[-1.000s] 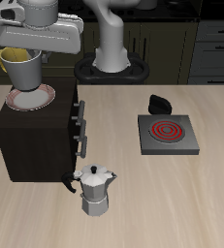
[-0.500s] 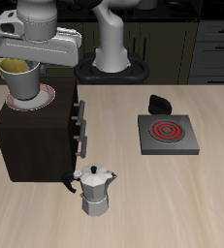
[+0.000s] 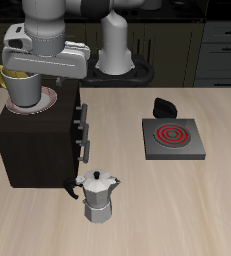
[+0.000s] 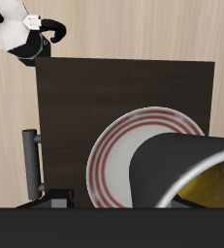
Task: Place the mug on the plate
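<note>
The tool (image 3: 27, 72) hangs low over the dark cabinet (image 3: 37, 140) at the back of the desk (image 3: 167, 210), its fingers spread and no longer pinching the mug. Directly beneath it sits the mug (image 3: 23, 88) — upright, its axis vertical, whitish rim uppermost — with its base apparently on the plate (image 3: 44, 101), whose pink-red rim shows past the mug on the side toward the hob. In the wrist view the mug (image 4: 176, 174) fills the foreground and overlaps the plate (image 4: 118, 155), covering part of its ringed face, so the mug seems to stand off-centre on it. By that reading the placement is nearly done, and what remains would be a straight lift. Counted: one tool, one mug, one plate, one cabinet, one silver moka pot (image 3: 98, 195) near the desk's front edge, one grey hob (image 3: 171, 139) with a red coil — and one small black object (image 3: 166, 106) behind it.
</note>
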Motion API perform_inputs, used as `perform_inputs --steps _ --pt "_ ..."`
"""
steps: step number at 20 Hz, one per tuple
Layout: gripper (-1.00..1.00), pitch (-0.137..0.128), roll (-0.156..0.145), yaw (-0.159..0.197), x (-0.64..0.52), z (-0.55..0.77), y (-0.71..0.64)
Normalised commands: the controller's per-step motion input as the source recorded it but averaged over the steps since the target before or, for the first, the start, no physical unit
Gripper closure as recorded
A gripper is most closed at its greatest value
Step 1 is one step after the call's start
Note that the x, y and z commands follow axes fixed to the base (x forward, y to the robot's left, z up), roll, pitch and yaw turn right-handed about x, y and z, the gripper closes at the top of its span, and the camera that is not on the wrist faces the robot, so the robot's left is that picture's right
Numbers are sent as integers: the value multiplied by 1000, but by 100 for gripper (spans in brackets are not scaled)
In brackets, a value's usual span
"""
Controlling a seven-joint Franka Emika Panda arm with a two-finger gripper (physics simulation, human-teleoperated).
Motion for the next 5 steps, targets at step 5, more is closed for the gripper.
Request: perform_inputs --steps 5 --pt "-100 9 -21 -4 -32 22 -74"
